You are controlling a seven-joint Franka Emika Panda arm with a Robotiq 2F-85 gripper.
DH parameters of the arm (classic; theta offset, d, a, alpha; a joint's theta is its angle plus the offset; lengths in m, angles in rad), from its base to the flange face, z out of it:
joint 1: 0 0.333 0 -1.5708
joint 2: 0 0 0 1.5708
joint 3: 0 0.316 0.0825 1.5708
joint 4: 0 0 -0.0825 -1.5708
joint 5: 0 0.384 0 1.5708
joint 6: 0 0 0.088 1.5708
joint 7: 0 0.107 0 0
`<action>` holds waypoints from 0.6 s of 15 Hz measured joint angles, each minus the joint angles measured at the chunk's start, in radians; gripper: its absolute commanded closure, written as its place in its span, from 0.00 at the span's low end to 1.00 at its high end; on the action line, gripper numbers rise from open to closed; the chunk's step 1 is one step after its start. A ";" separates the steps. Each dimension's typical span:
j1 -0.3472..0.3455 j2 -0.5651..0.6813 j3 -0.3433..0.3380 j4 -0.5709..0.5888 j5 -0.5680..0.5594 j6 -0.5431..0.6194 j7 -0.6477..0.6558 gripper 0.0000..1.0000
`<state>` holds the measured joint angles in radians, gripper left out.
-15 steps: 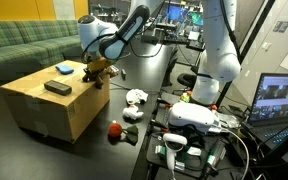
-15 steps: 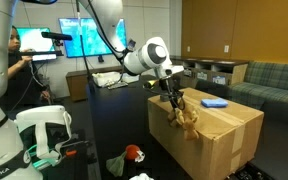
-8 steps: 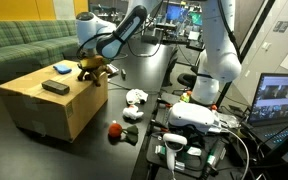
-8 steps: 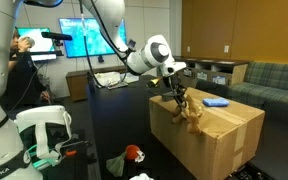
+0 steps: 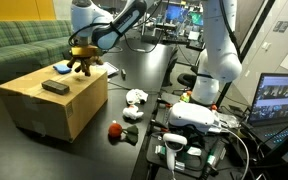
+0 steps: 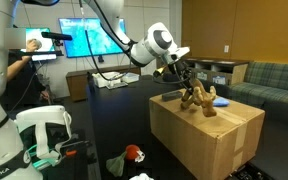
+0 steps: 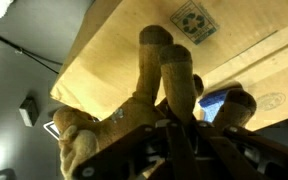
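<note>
My gripper (image 5: 80, 56) is shut on a brown plush toy (image 5: 83, 65), which hangs in the air above the cardboard box (image 5: 44, 105). In an exterior view the plush toy (image 6: 200, 98) dangles under the gripper (image 6: 187, 86) over the box top (image 6: 229, 122). The wrist view is filled by the plush toy (image 7: 164, 90), its legs pointing away, with the cardboard box (image 7: 124, 45) behind it. A blue object (image 5: 62, 69) and a dark flat object (image 5: 56, 87) lie on the box.
On the dark tabletop lie a red toy (image 5: 114, 129) and a white toy (image 5: 136, 97). A green couch (image 5: 14, 45) stands behind the box. My own base and a headset (image 5: 199, 115) sit nearby, with monitors (image 6: 79, 40) and a person (image 6: 29, 60) beyond.
The gripper has lifted the plush toy off the box edge and carried it up and further in over the box top.
</note>
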<state>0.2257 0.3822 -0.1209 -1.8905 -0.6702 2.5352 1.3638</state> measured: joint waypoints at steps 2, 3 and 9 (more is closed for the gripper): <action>0.002 0.015 -0.001 0.020 -0.020 0.000 0.042 0.98; 0.003 0.030 -0.001 0.030 -0.026 0.000 0.063 0.98; 0.003 0.188 -0.017 0.121 -0.029 -0.001 0.130 0.96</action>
<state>0.2288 0.5701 -0.1379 -1.7700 -0.6993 2.5340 1.4934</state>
